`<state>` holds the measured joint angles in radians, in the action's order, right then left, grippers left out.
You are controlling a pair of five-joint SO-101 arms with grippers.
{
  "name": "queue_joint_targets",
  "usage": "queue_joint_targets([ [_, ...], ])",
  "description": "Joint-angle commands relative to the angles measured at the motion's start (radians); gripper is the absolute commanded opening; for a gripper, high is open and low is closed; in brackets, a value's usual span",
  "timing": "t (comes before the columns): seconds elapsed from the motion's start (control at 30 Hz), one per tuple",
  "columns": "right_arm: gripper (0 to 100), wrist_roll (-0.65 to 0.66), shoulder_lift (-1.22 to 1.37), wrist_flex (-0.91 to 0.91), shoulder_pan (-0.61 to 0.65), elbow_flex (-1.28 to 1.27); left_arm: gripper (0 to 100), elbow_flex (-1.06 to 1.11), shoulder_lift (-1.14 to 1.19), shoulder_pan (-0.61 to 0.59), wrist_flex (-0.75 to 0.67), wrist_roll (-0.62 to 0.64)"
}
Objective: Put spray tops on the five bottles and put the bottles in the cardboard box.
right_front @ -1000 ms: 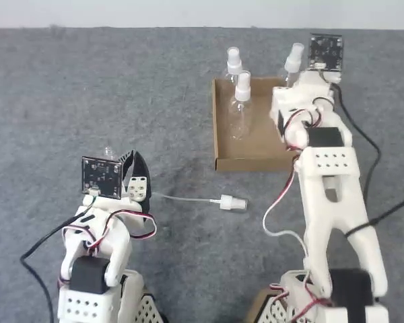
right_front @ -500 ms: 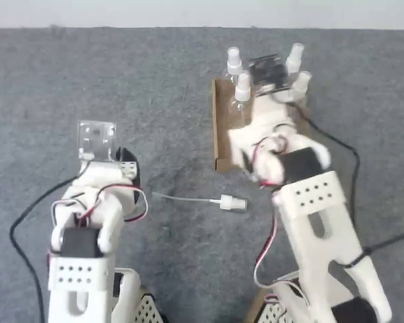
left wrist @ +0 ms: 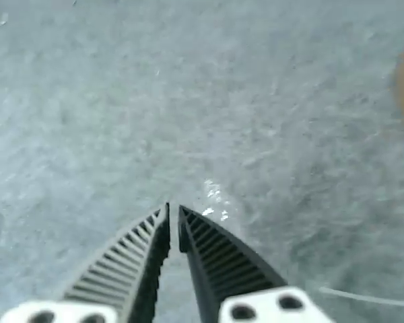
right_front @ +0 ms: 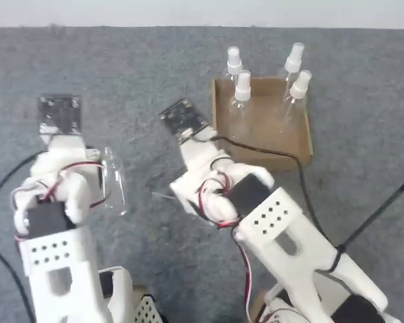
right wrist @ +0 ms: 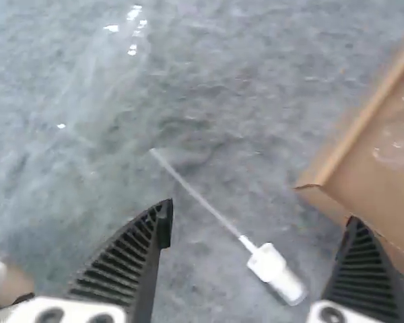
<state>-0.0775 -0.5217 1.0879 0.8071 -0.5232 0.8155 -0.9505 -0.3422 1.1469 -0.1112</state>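
A white spray top [right wrist: 273, 266] with a thin tube lies on the grey carpet. My right gripper [right wrist: 259, 214] hangs over it, open wide, with one finger on either side. In the high view the right arm [right_front: 249, 195] covers the top, and a bit of tube [right_front: 163, 196] sticks out. A clear uncapped bottle [right_front: 113, 178] lies beside my left arm [right_front: 60, 188]. My left gripper [left wrist: 174, 210] is shut on nothing, with bottle glints [left wrist: 212, 196] just past its tips. Several capped bottles [right_front: 242, 91] stand at the cardboard box [right_front: 262, 153].
The box's corner [right wrist: 377, 168] is close to the right gripper's outer finger. The carpet stretches open to the left and behind the arms. A black cable [right_front: 384, 208] runs along the right side.
The right arm swung left from over the box to above the spray top. The left arm shifted left and forward. The clear bottle, earlier at its tip, now lies beside it.
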Motion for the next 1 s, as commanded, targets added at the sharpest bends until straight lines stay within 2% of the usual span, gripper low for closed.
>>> queue_joint_targets([
  [0.0, 32.2, -0.009, -0.047, -0.01, 0.053, 0.008, 5, -0.15, 0.081, -0.077, 0.054, -0.06],
  [0.17, 32.2, -0.012, -0.047, -0.061, 0.124, -0.028, 8, -0.188, 0.124, -0.144, 0.052, -0.081],
  [0.23, 32.1, -0.057, -0.044, -0.085, 0.145, -0.037, 8, -0.188, 0.135, -0.181, 0.051, -0.124],
  [0.3, 32.1, -0.097, -0.018, -0.097, 0.151, -0.034, 9, -0.188, 0.147, -0.238, 0.044, -0.164],
  [0.5, 32.1, -0.109, 0.13, -0.134, 0.153, 0.021, 9, -0.202, 0.213, -0.417, -0.055, -0.259],
  [0.57, 32.1, -0.13, 0.168, -0.143, 0.153, 0.048, 9, -0.217, 0.249, -0.445, -0.054, -0.29],
  [0.7, 32.2, -0.256, 0.229, -0.154, 0.159, 0.115, 9, -0.237, 0.307, -0.483, -0.054, -0.298],
  [0.97, 32.2, -0.393, 0.311, -0.351, 0.274, 0.158, 9, -0.239, 0.354, -0.537, -0.094, -0.298],
])
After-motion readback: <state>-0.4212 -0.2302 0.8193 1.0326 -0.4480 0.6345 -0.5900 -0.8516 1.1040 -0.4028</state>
